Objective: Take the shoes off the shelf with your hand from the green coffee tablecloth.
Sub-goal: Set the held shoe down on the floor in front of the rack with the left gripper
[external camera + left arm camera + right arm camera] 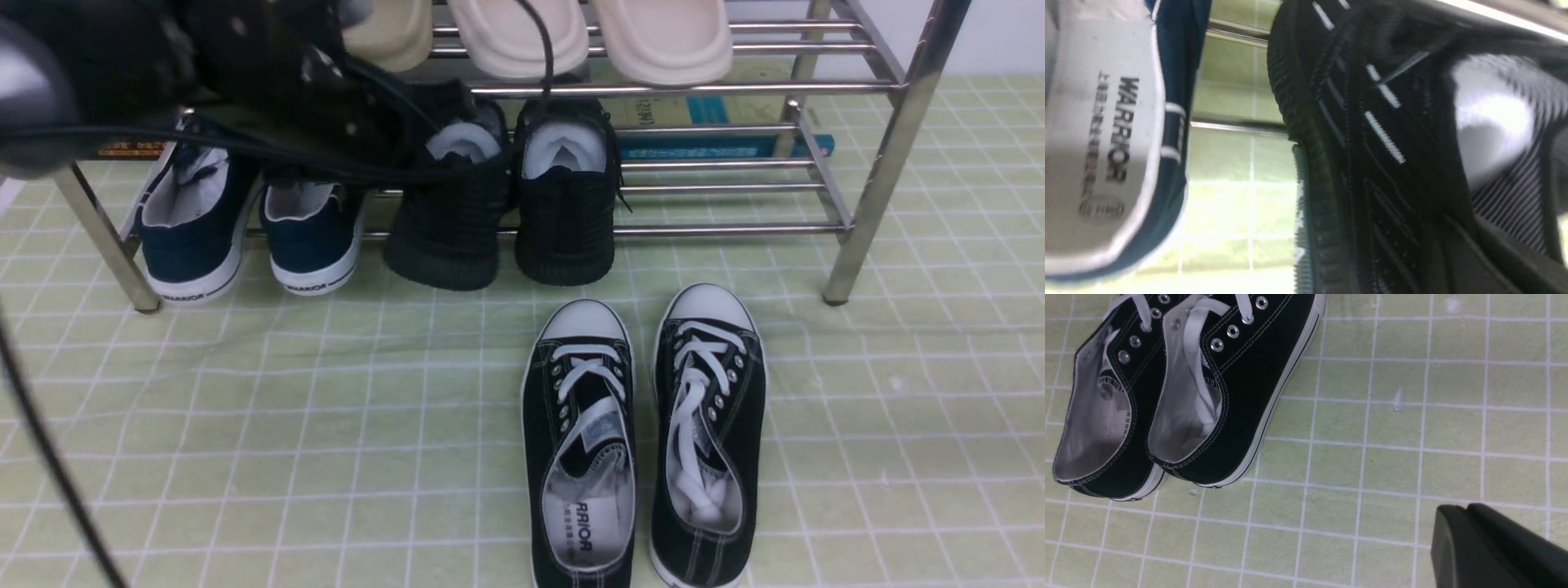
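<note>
The shoes, a pair of all-black knit sneakers, stand heel-out on the lower tier of the steel shelf [718, 231]: the left shoe [445, 220] and the right shoe [566, 212], each with white paper stuffing. My left arm, the hand, reaches in from the upper left, and its gripper [431, 122] sits at the left shoe's collar. In the left wrist view that knit shoe [1372, 134] fills the right half of the frame, and the left gripper [1453, 257] is shut on its collar edge. My right gripper [1457, 516] hangs shut and empty over the green coffee tablecloth [1392, 457].
Two navy shoes [196, 220] with white soles stand on the lower tier to the left of the knit pair. Beige slippers [661, 37] lie on the top tier. Black canvas sneakers [645, 441] with white toe caps stand on the cloth [326, 408] in front. A blue box [718, 145] lies behind the rack.
</note>
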Controlling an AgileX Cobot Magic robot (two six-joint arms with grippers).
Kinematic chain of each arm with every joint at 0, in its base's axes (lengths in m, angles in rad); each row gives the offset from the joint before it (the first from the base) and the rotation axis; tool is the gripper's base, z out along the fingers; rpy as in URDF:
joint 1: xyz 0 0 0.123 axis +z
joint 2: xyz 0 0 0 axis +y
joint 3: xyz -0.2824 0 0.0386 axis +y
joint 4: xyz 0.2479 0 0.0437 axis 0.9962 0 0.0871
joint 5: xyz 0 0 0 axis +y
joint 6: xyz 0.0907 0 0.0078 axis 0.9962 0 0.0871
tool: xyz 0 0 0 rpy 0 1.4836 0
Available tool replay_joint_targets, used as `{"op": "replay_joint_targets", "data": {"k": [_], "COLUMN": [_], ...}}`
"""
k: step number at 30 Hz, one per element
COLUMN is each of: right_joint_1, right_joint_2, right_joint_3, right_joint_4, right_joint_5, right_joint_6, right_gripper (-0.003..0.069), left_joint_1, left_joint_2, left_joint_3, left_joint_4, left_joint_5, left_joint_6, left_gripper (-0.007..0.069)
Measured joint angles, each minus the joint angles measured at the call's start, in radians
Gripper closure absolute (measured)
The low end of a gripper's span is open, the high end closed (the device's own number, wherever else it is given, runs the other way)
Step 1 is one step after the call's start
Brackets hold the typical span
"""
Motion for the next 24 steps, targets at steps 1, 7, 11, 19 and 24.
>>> {"op": "replay_joint_targets", "data": {"k": [1, 7, 11, 19, 24], "right_joint_1": [0.0, 0.0, 0.0, 0.0, 0.0], "right_joint_2": [0.0, 0.0, 0.0, 0.0, 0.0], "right_joint_3": [0.0, 0.0, 0.0, 0.0, 0.0], "right_joint_4": [0.0, 0.0, 0.0, 0.0, 0.001], "right_joint_5": [0.0, 0.0, 0.0, -0.001, -0.003], "right_joint_6": [0.0, 0.0, 0.0, 0.0, 0.0], "right_gripper": [0.0613, 0.0606, 0.0601, 0.0593, 0.0587], "left_joint_1": [0.0, 0.0, 0.0, -0.002, -0.003], "left_joint_2": [-0.026, -0.161, -0.261, -0.441, -0.545], "left_joint_3": [0.0, 0.0, 0.001, 0.179, 0.439], "left_joint_4": [0.0, 0.003, 0.007, 0.009, 0.012], "left_joint_5": [0.033, 0.229, 0.33, 0.413, 0.295], "left_joint_6": [0.0, 0.017, 0.039, 0.043, -0.024], "left_gripper": [0.0604, 0.0604, 0.0604, 0.0604, 0.0604]}}
